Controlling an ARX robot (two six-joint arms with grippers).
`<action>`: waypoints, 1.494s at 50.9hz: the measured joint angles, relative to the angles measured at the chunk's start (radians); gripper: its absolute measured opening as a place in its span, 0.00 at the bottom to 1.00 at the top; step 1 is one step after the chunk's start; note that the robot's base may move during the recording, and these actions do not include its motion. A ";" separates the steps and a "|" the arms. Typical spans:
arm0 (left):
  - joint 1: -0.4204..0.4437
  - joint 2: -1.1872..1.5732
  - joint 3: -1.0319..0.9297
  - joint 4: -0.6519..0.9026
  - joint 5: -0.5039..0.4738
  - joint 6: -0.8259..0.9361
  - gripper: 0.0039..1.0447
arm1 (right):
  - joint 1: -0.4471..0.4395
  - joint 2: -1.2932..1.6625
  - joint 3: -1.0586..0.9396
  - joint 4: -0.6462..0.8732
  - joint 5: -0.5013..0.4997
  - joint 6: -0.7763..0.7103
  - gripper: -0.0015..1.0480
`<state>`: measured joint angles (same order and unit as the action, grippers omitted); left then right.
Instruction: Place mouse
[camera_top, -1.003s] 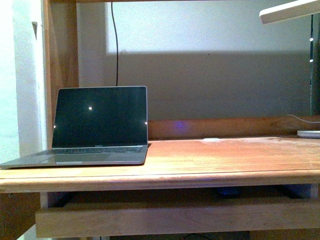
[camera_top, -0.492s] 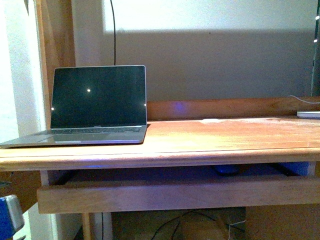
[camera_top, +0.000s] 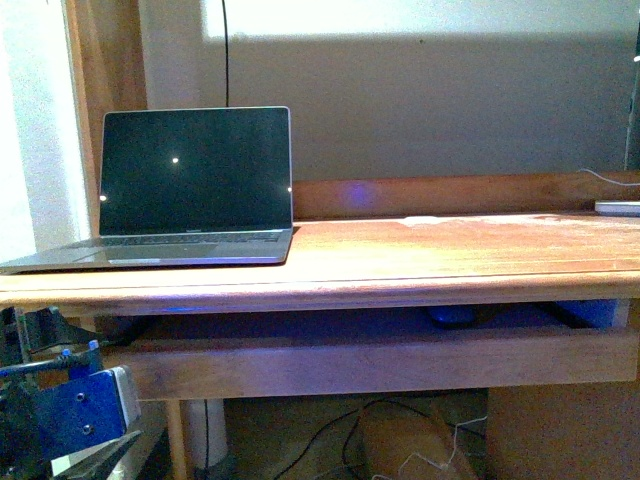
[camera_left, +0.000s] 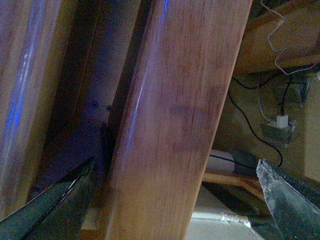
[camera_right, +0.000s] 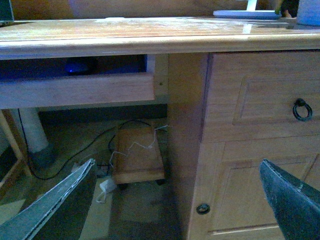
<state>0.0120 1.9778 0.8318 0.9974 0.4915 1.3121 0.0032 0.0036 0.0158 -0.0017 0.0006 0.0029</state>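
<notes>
From the front, we see the mouse (camera_top: 452, 316) hiding in the tray (camera_top: 350, 365) under the surface (camera_top: 450, 260). By our left wrist, the left claw (camera_left: 176, 165) gapes empty and may bump the tray. By our right wrist, the right claw (camera_right: 177, 162) gapes empty too.

You've got the mouse (camera_top: 452, 316) there: a small dark oval, lying flat in the shadowed tray (camera_top: 380, 362) under the desktop (camera_top: 450, 258), only its top showing.
</notes>
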 joint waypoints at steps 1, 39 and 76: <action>0.000 0.004 0.005 -0.002 0.005 0.000 0.93 | 0.000 0.000 0.000 0.000 0.000 0.000 0.93; -0.072 -0.328 -0.090 -0.755 0.206 -0.237 0.93 | 0.000 0.000 0.000 0.000 0.000 0.000 0.93; -0.233 -1.022 -0.367 -0.491 -0.167 -1.536 0.93 | 0.000 0.000 0.000 0.000 0.000 0.000 0.93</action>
<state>-0.2207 0.9554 0.4648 0.5060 0.3248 -0.2241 0.0032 0.0036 0.0158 -0.0017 0.0002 0.0029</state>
